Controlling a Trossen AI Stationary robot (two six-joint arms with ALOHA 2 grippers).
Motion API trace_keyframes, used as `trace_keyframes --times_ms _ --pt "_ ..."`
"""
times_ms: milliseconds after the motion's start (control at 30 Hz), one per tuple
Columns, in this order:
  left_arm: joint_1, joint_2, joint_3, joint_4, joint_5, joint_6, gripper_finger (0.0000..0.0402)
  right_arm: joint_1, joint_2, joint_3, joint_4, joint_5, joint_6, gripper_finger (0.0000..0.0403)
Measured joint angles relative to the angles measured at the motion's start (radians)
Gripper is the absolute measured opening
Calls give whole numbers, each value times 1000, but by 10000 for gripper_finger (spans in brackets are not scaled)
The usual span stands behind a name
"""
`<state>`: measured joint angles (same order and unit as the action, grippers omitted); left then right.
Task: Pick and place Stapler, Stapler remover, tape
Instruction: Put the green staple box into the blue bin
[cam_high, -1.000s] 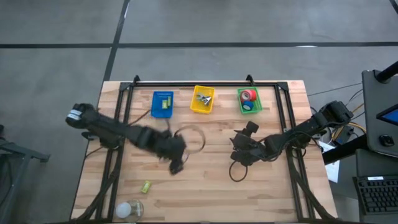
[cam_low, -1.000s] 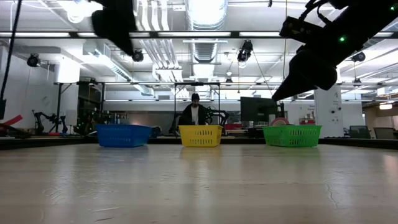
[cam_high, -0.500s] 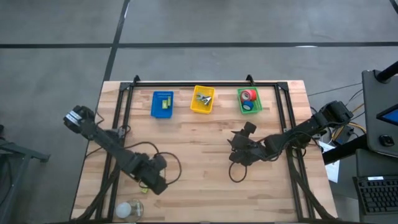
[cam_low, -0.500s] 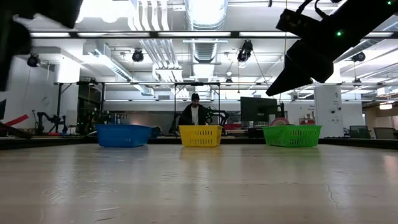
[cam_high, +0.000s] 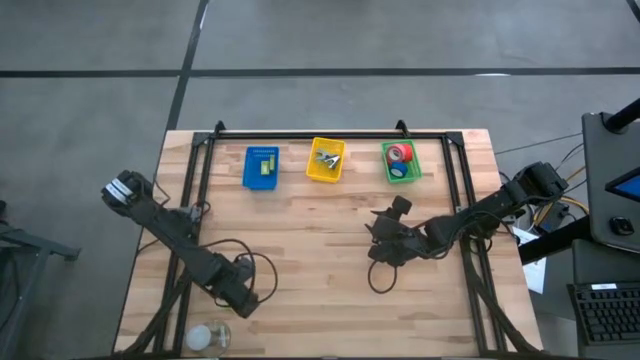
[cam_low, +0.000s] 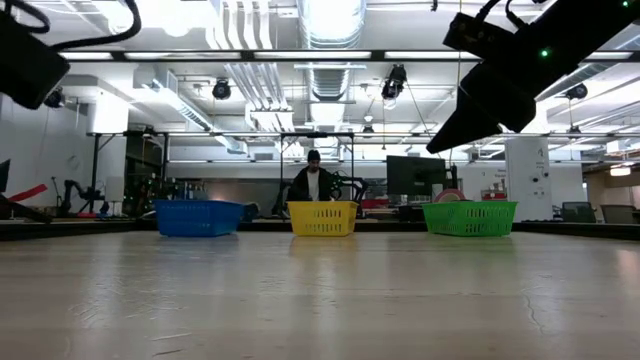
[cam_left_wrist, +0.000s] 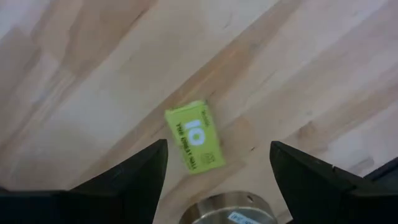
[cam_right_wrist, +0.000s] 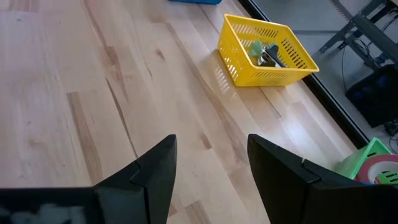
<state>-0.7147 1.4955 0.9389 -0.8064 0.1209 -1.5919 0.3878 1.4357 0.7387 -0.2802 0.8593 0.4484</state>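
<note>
One small yellow-green stapler box (cam_left_wrist: 194, 144) lies near-left on the wooden table (cam_high: 330, 290); left claw (cam_left_wrist: 217, 171) hovers wide above, aligned to grab it; right claw (cam_right_wrist: 208, 165) idles part-open, empty.

red and blue tape (cam_high: 400, 159), in green basket (cam_high: 386, 172)

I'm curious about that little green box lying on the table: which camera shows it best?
The left wrist view: the small green box lies flat on the wood between the open left gripper fingers, its print visible. In the high view the arm covers it. The low and right wrist views miss it.
</note>
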Motion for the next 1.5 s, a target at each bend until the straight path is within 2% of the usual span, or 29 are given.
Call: trace_keyframes --times_ms 100,233,500,633,800,933,1267,1367,1500 --pt "-4 12 -11 -21 40 -4 285 0 0 0 2 0 0 192" --pt "-15 21 -11 -55 43 -14 285 0 0 0 3 -3 -6 192" --pt "-16 110 -12 64 30 33 284 0 0 0 9 -4 -6 192" --pt "-16 164 -11 27 102 44 284 0 0 0 11 -5 -4 192" --pt "-16 192 -7 45 118 91 281 0 0 0 26 -6 -4 192" --pt "-16 184 -10 55 114 97 251 0 0 0 29 -7 -6 192" --pt "8 180 -11 50 87 189 127 0 0 0 33 -7 -5 192" --pt "27 179 -10 49 54 236 109 0 0 0 33 -7 -4 192" --pt "68 179 -9 27 6 300 117 0 0 0 35 -7 -4 192"
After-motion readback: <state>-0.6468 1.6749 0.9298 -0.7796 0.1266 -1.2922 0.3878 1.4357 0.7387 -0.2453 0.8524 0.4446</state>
